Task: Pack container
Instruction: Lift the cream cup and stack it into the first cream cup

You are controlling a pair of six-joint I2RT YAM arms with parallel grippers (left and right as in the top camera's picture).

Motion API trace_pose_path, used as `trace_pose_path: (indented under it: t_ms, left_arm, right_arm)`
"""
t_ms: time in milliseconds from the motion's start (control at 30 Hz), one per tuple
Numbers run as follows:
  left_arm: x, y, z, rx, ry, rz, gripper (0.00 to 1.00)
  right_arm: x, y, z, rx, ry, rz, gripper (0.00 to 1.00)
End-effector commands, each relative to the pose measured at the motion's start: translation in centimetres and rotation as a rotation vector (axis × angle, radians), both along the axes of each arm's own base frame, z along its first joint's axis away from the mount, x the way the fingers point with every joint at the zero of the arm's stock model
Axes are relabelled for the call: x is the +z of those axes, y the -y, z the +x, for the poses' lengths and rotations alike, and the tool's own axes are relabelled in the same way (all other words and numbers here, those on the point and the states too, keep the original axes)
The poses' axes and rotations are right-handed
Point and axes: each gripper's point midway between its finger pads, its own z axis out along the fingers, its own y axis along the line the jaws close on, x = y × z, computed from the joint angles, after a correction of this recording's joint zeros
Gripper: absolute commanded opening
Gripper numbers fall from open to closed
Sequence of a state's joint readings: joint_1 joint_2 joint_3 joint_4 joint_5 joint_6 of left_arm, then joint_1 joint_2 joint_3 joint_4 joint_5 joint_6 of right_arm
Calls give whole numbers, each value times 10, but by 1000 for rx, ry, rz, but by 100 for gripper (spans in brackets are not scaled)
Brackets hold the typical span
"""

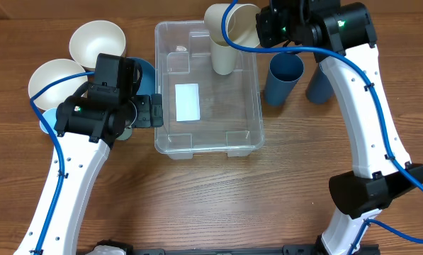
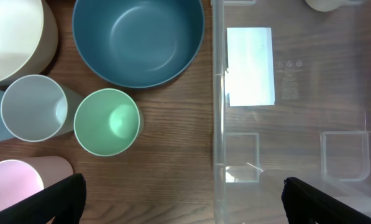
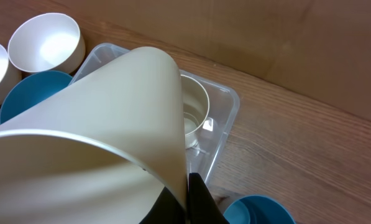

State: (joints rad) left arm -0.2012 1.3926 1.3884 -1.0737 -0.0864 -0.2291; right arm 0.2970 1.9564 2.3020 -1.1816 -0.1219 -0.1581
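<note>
The clear container (image 1: pixel 222 117) with a white label (image 1: pixel 188 101) sits mid-table. A cream cup (image 1: pixel 223 60) stands upright in its far right part. My right gripper (image 1: pixel 262 28) is shut on the rim of a second cream cup (image 1: pixel 236 23) and holds it tilted above the container's far right corner. In the right wrist view this held cup (image 3: pixel 98 124) fills the lower left of the frame, pinched by the fingers (image 3: pixel 194 199), with the standing cup (image 3: pixel 194 112) and the container (image 3: pixel 225 102) below. My left gripper (image 1: pixel 151 111) is open and empty, its fingers (image 2: pixel 185 205) high above the container's left wall (image 2: pixel 217 124).
Two dark blue cups (image 1: pixel 283 78) (image 1: pixel 319 85) stand right of the container. On the left are two cream bowls (image 1: pixel 96 41) (image 1: pixel 54 76), a blue bowl (image 2: pixel 138 40), a green cup (image 2: pixel 107 121), a grey cup (image 2: pixel 35 107) and a pink cup (image 2: pixel 17 183).
</note>
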Motion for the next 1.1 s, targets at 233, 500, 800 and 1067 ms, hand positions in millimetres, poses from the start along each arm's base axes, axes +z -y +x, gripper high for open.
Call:
trace_pose_path:
  t_ms: [233,500,800,1067]
  left_arm:
    - [7,7,2,-29,15,-28,100]
    - [8,7,3,-29,19,-28,100]
    - [8,7,3,-29,18,-29,100]
    - [8,7,3,-30,18,-29,100]
  right_arm:
    - [7,-2,12,-21,38,12,4]
    - [12,0,5,-67,1,51,4]
    - [10,11,13,-116,24,4,4]
    - [-9,9,18,-116,-21,-12,4]
